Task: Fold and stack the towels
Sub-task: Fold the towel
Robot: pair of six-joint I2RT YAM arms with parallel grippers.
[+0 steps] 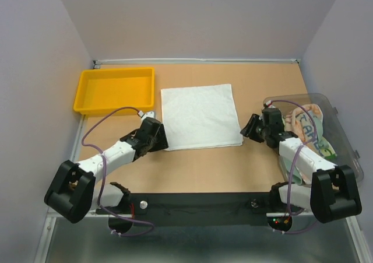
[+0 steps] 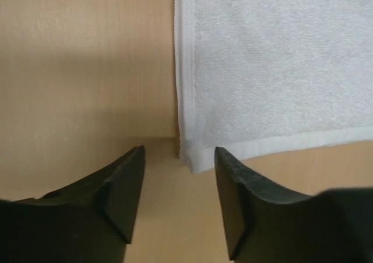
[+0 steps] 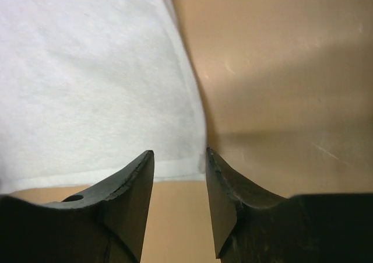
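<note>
1. White towel lies flat mid-frame on the surface; its folding is likely unfinished.
2. Left hand and right hand, jaws parted and empty, sit at its lower corners.
3. Other towels lie crumpled in the bin at right.

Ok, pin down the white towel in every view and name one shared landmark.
Top external: white towel flat at centre of table.
Left wrist: towel fills upper right.
Right wrist: towel fills upper left.
Shared landmark: its near hem, visible in all three.
</note>
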